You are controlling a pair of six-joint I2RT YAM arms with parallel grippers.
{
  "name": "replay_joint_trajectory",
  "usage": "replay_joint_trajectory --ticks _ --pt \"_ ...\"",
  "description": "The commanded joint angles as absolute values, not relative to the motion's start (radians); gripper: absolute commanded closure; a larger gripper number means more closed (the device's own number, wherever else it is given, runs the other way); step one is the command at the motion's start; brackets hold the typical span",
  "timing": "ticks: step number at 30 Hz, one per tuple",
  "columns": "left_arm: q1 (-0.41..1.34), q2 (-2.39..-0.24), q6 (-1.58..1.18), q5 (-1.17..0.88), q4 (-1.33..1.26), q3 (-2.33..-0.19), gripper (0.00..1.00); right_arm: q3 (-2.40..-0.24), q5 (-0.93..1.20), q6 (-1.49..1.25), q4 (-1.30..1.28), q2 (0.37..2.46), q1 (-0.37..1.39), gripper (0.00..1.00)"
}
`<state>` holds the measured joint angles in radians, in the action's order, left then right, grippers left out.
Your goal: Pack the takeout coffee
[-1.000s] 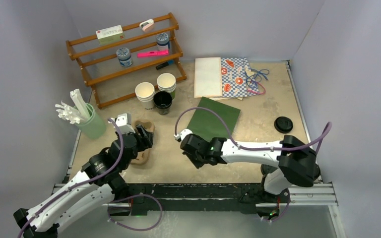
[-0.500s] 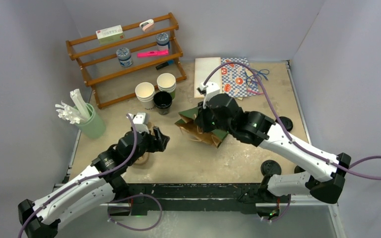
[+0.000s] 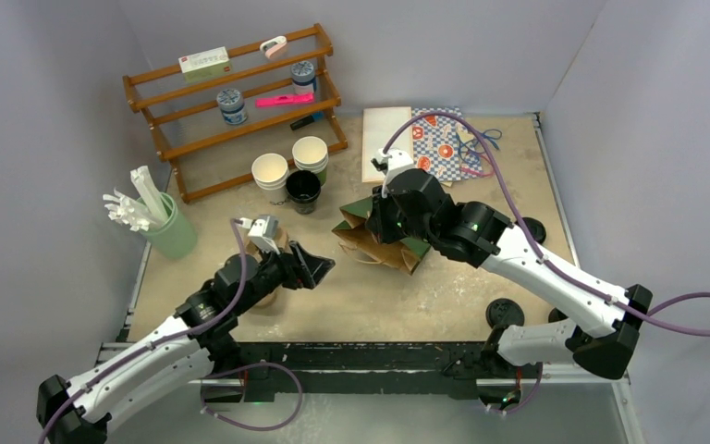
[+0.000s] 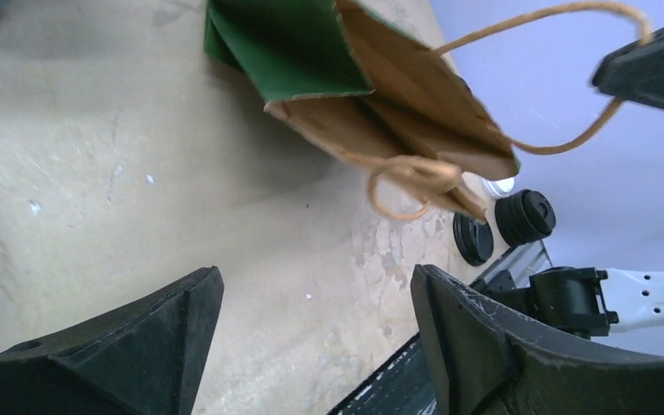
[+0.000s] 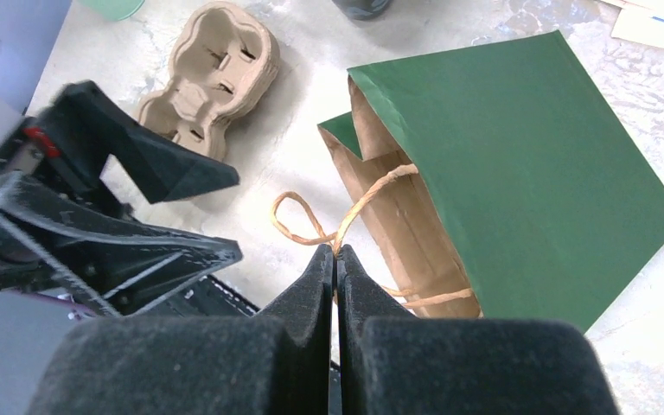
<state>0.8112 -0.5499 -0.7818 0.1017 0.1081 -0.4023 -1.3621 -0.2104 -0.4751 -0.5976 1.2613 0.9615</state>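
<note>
Right gripper (image 5: 335, 259) pinched shut on brown twine handle (image 5: 364, 207) of dark-green paper bag (image 5: 519, 164), mouth ajar. Left gripper (image 4: 316, 285) spread wide, empty, facing it. Lidded olive-green takeout coffee nowhere in view; packing apparently not yet begun.

A wooden rack (image 3: 250, 123) stands in the table's (image 3: 407, 296) far left corner and carries a white box (image 3: 204, 61), two jars (image 3: 232, 104), and a pink marker (image 3: 284, 99). Just in front of it sit two lidless paper cups (image 3: 269, 173) and a black cup (image 3: 302, 188). A mint-green holder (image 3: 174, 236) of white sticks stands by the left edge. A cardboard cup carrier (image 5: 212, 73) lies flat towards the near left. A green paper bag (image 5: 519, 173), brown inside and with twine handles (image 5: 298, 226), hangs open-mouthed from the right gripper over mid-table. Flat patterned paper (image 3: 444, 143) rests by the far edge.
</note>
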Motion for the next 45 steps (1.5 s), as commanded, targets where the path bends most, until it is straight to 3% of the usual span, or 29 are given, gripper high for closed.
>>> replay_joint_trajectory --ticks 1,7,18,20,22,24,26,31,37,39,45 --pt "0.811 -0.608 -0.907 0.039 -0.142 -0.317 0.16 -1.395 -0.217 -0.502 -0.58 1.243 0.958 1.0" --pt "0.818 -0.808 -0.897 0.007 -0.294 -0.357 0.16 -1.398 -0.212 -0.51 -0.572 1.241 0.959 1.0" --pt "0.818 -0.984 -0.888 -0.012 -0.539 -0.379 0.21 -1.398 -0.242 -0.523 -0.58 1.221 0.957 1.0" --pt "0.816 -1.008 -0.873 -0.002 -0.542 -0.396 0.34 -1.408 -0.26 -0.521 -0.591 1.223 0.956 1.0" --pt "0.815 -1.022 -0.85 0.044 -0.493 -0.431 0.54 -1.421 -0.306 -0.519 -0.606 1.221 0.955 1.0" --pt "0.812 -1.017 -0.799 0.088 -0.397 -0.489 0.82 -1.443 -0.364 -0.513 -0.632 1.222 0.946 1.0" --pt "0.81 -1.0 -0.725 0.134 -0.262 -0.583 0.99 -1.48 -0.426 -0.506 -0.69 1.229 0.934 1.0" --pt "0.807 -1.014 -0.538 0.202 0.184 -0.961 1.0 -1.579 -0.553 -0.473 -0.794 1.247 0.912 0.99" --pt "0.808 -1.103 -0.479 0.085 0.305 -1.23 1.0 -1.661 -0.539 -0.437 -0.84 1.258 0.91 0.68" --pt "0.808 -1.141 -0.475 0.049 0.317 -1.294 1.0 -1.671 -0.493 -0.424 -0.843 1.248 0.91 0.52" --pt "0.808 -1.213 -0.529 -0.053 0.253 -1.298 1.0 -1.625 -0.335 -0.41 -0.836 1.202 0.911 0.39"
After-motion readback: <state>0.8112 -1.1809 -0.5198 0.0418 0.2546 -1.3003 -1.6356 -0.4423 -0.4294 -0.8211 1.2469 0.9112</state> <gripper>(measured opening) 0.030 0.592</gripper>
